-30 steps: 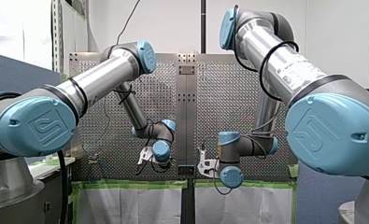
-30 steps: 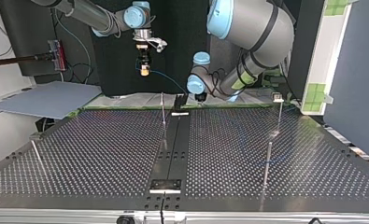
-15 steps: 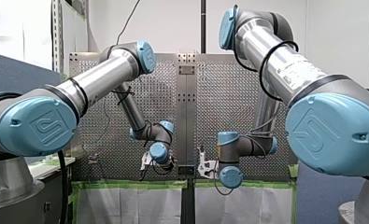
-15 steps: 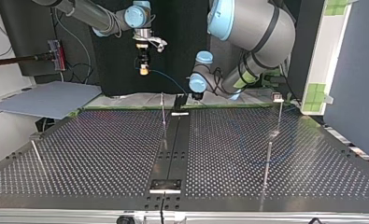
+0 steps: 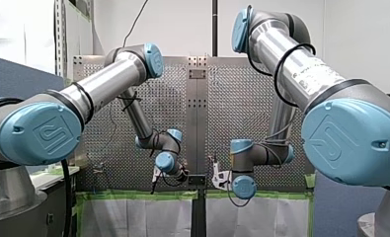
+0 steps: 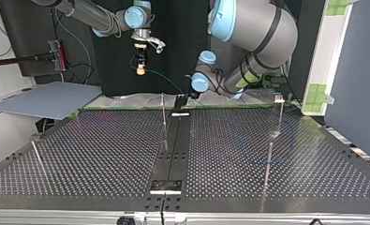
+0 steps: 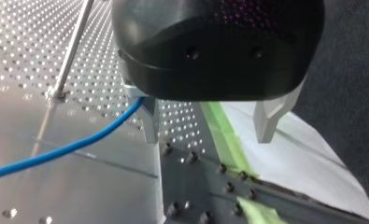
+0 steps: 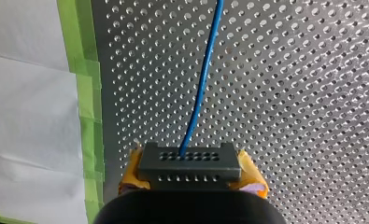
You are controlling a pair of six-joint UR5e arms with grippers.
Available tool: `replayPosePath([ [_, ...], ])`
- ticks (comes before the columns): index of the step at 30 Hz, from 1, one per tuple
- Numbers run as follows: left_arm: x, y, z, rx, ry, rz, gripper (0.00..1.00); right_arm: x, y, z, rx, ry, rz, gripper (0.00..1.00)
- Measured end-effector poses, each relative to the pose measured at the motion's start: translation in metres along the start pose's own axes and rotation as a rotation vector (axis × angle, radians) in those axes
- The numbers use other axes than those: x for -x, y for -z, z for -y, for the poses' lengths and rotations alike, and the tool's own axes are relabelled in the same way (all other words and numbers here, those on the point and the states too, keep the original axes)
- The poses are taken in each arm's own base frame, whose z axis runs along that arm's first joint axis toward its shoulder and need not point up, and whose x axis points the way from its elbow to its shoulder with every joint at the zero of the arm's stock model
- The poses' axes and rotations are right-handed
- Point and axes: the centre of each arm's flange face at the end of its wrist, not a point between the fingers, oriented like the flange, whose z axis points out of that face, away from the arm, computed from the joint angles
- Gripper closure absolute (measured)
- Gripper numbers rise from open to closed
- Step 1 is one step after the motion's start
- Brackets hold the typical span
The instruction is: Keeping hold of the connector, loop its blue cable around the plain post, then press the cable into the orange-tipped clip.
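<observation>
My right gripper [image 8: 191,176] is shut on the dark grey connector [image 8: 190,161], held between its yellow pads. The blue cable [image 8: 202,84] leaves the connector and runs out over the perforated table. In the top view my right gripper [image 6: 140,63] hangs above the table's far edge, and the blue cable [image 6: 166,82] slopes down towards my left gripper [image 6: 186,97]. My left gripper [image 7: 210,139] is open, low over the table's edge. The cable [image 7: 74,147] reaches the outer side of one metal finger [image 7: 149,122], and nothing shows between the fingers. A thin plain post [image 6: 163,110] stands nearby.
More thin posts rise from the table at the top view's right [image 6: 269,161], far right [image 6: 280,111] and left [image 6: 36,154]. Green tape [image 7: 229,140] and white sheeting line the table's far edge. A dark centre strip [image 6: 173,140] divides the table.
My left gripper has dropped lower and swung towards the table's centre strip at the far edge. My right gripper, still holding the connector, has barely shifted.
</observation>
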Motion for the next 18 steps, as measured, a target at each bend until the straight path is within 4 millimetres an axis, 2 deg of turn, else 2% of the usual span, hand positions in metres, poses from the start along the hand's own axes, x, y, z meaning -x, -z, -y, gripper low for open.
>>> replayPosePath([
  [9, -0.006, 0.005, 0.008, -0.093, -0.031, 0.003, 0.0, 0.0, 0.0, -0.002, 0.011, 0.016, 0.001, 1.0],
  [18, 0.011, 0.008, 0.016, -0.178, -0.041, 0.036, 0.0, 0.0, -0.001, -0.002, 0.013, 0.021, 0.001, 1.0],
])
